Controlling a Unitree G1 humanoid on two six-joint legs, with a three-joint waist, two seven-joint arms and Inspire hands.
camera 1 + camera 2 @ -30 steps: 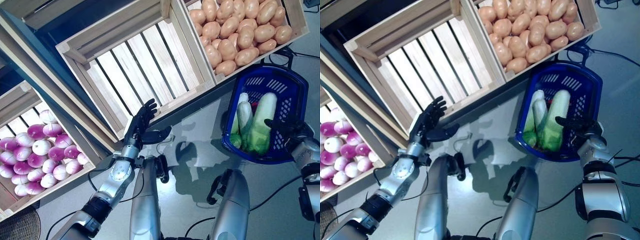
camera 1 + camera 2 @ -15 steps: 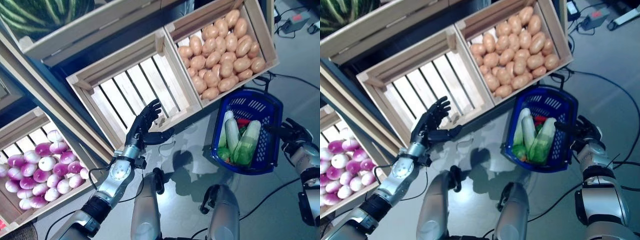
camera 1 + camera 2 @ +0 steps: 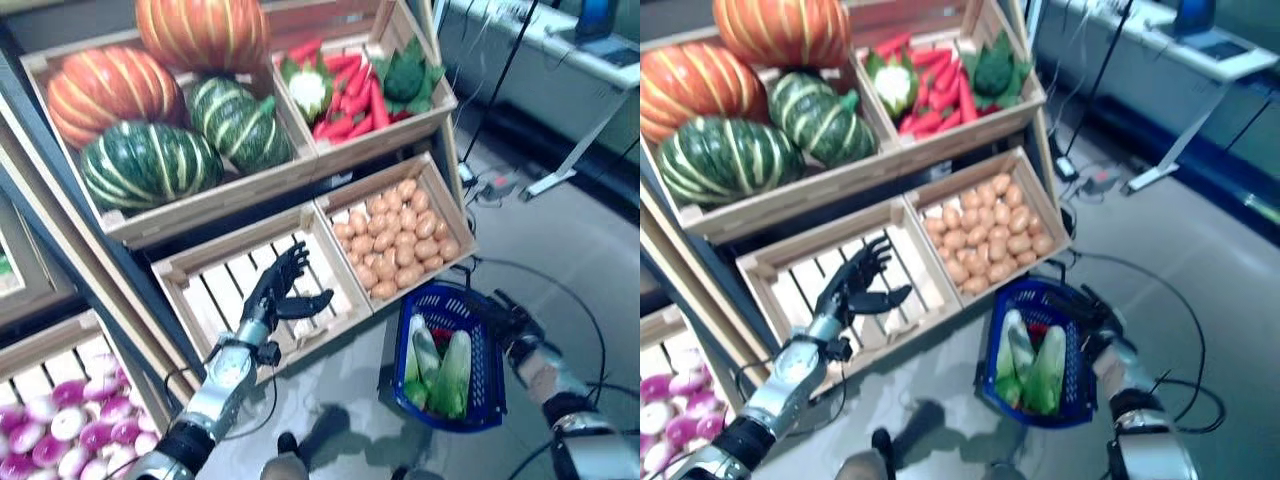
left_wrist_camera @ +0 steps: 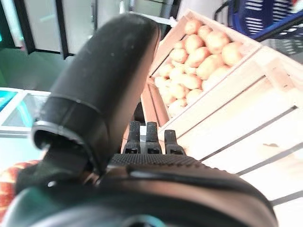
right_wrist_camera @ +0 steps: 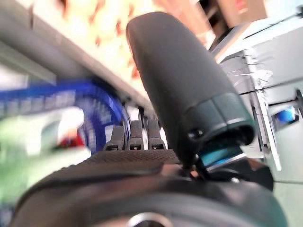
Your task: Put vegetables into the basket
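My left hand's (image 3: 278, 297) fingers (image 3: 293, 262) are spread open and hold nothing; the hand hangs over the empty slatted crate (image 3: 262, 293) in the lower row of the rack. My right hand (image 3: 512, 322) is at the far rim of the blue basket (image 3: 487, 372), its fingers spread open and not gripping the rim.

The basket sits low in front of the potato crate (image 3: 396, 235), and pale green and white long vegetables (image 3: 440, 368) already lie in it, with a bit of red showing between them. Up top I see pumpkins (image 3: 155, 90) and a crate of red peppers and greens (image 3: 358, 84); purple-white onions (image 3: 65, 432) fill the crate at lower left.

I judge I am between picks: some loading is done, and the free hand has nothing to take from the bare crate under it. The next move calls for swinging my left hand across to the potatoes just beside it, or up to the peppers, closing on one piece, then carrying it over the crate wall to the basket.
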